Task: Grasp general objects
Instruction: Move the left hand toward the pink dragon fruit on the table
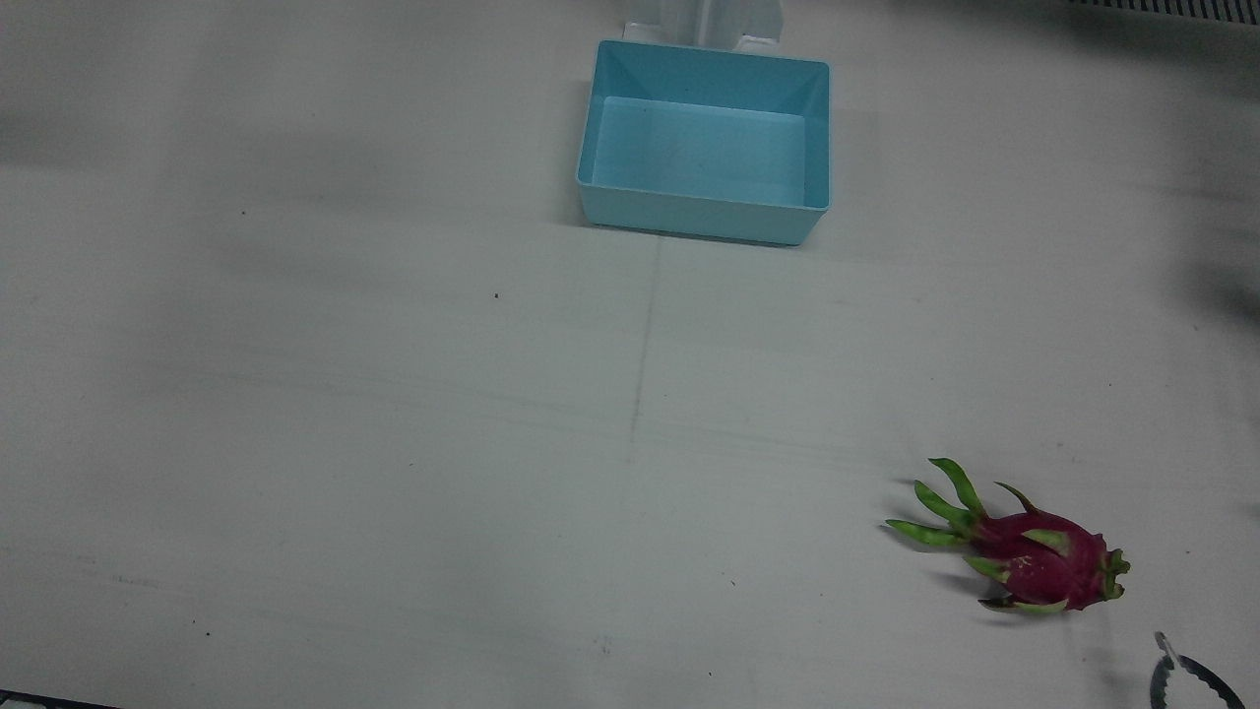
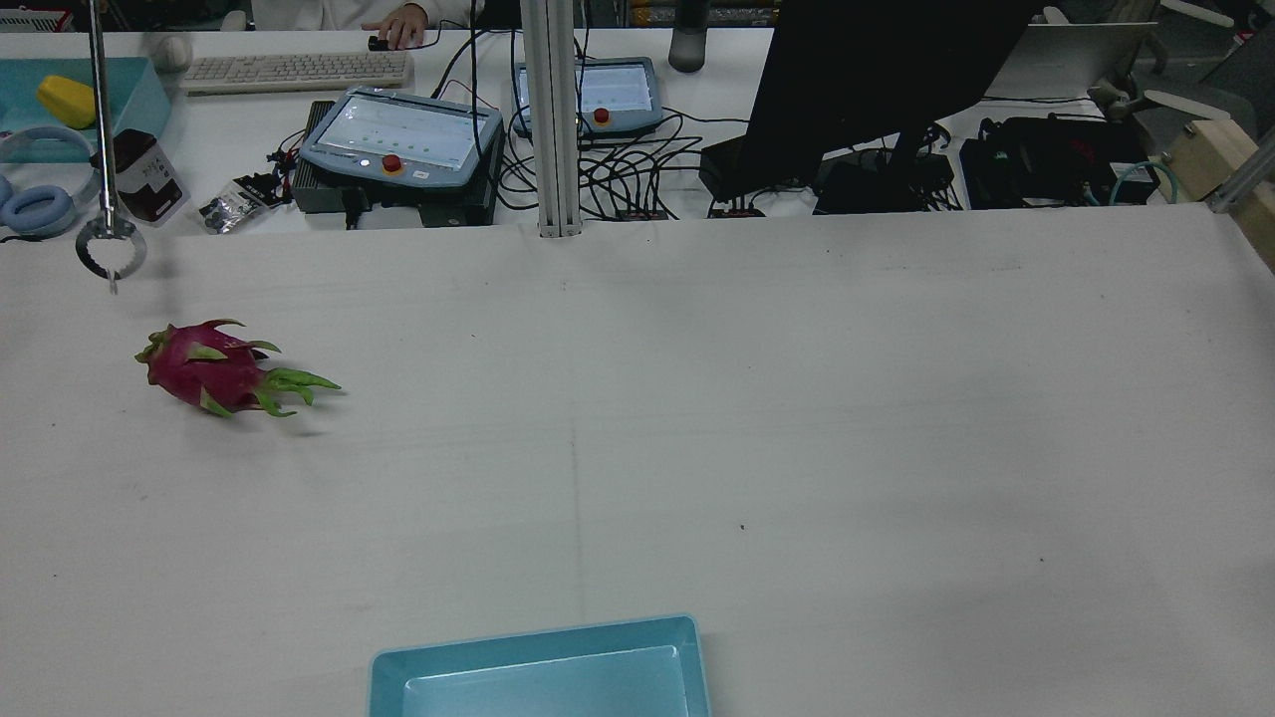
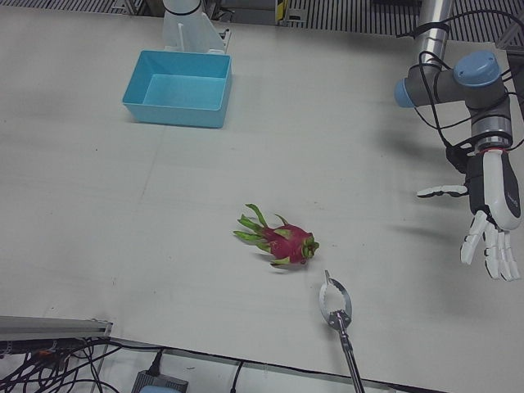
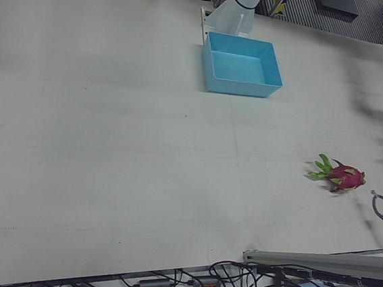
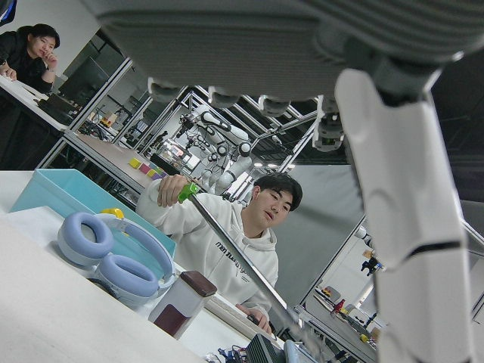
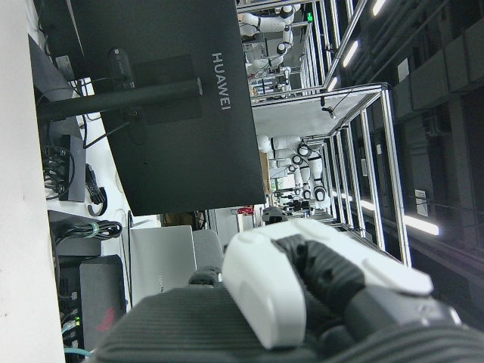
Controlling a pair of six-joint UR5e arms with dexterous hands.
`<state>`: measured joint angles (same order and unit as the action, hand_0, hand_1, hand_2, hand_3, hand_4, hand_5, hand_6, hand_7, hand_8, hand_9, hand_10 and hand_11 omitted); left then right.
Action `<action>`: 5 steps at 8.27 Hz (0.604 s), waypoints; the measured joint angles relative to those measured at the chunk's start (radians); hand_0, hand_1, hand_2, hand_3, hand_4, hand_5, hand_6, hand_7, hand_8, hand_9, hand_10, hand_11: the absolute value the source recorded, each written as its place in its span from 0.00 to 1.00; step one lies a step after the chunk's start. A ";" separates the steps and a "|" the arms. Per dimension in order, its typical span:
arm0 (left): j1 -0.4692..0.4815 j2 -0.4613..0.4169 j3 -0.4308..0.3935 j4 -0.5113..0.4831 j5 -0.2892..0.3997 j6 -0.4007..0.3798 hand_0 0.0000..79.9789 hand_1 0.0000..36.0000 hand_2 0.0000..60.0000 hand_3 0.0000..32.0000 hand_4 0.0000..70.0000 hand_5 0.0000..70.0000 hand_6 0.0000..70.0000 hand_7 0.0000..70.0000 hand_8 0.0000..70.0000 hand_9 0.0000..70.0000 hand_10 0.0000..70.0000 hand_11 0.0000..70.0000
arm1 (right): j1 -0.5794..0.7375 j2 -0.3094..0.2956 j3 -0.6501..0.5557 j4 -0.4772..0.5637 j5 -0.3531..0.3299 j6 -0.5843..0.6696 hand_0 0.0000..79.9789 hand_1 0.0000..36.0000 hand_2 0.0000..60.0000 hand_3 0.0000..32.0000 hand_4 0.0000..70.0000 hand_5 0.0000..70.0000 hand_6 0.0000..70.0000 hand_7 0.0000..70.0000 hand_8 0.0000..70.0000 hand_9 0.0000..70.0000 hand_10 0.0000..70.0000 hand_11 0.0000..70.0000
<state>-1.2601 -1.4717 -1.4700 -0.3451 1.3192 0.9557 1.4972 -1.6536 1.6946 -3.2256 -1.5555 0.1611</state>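
A pink dragon fruit (image 1: pixel 1043 561) with green scales lies on its side on the white table, also seen in the rear view (image 2: pixel 214 368), the left-front view (image 3: pixel 286 240) and the right-front view (image 4: pixel 343 176). My left hand (image 3: pixel 491 221) hangs open above the table, fingers spread and pointing roughly level, well to the right of the fruit in the left-front view. One of its white fingers (image 5: pixel 401 189) fills the left hand view. Of my right hand (image 6: pixel 302 295) only a white and black part shows, in its own view, and its fingers are hidden.
An empty light blue bin (image 1: pixel 704 143) stands at the robot's side of the table, near the middle. A person's metal grabber tool (image 3: pixel 337 304) rests its claw just beside the fruit. A monitor (image 2: pixel 877 80), teach pendants (image 2: pixel 403 139) and cables sit beyond the far edge.
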 measured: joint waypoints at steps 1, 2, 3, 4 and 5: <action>0.000 0.000 0.000 0.000 0.000 0.000 0.62 0.43 0.06 0.54 0.10 0.00 0.00 0.02 0.00 0.00 0.00 0.00 | 0.000 0.000 0.000 0.000 0.000 0.000 0.00 0.00 0.00 0.00 0.00 0.00 0.00 0.00 0.00 0.00 0.00 0.00; -0.001 0.000 -0.002 0.000 0.000 0.000 0.62 0.43 0.06 0.54 0.09 0.00 0.00 0.02 0.00 0.00 0.00 0.00 | 0.000 0.000 0.000 0.000 0.000 0.000 0.00 0.00 0.00 0.00 0.00 0.00 0.00 0.00 0.00 0.00 0.00 0.00; -0.001 0.001 -0.002 0.000 0.000 0.000 0.62 0.43 0.06 0.53 0.09 0.00 0.00 0.02 0.00 0.00 0.00 0.00 | 0.000 0.000 0.000 0.000 0.000 0.000 0.00 0.00 0.00 0.00 0.00 0.00 0.00 0.00 0.00 0.00 0.00 0.00; -0.001 0.001 -0.003 0.000 0.000 0.000 0.62 0.43 0.06 0.53 0.09 0.00 0.00 0.02 0.00 0.00 0.00 0.00 | 0.000 0.000 0.000 0.000 0.000 0.000 0.00 0.00 0.00 0.00 0.00 0.00 0.00 0.00 0.00 0.00 0.00 0.00; -0.001 0.001 -0.004 0.000 0.001 0.000 0.62 0.43 0.06 0.54 0.09 0.00 0.00 0.02 0.00 0.00 0.00 0.00 | 0.000 0.000 0.000 0.000 0.000 0.000 0.00 0.00 0.00 0.00 0.00 0.00 0.00 0.00 0.00 0.00 0.00 0.00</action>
<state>-1.2609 -1.4711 -1.4737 -0.3452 1.3198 0.9557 1.4971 -1.6536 1.6950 -3.2258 -1.5555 0.1611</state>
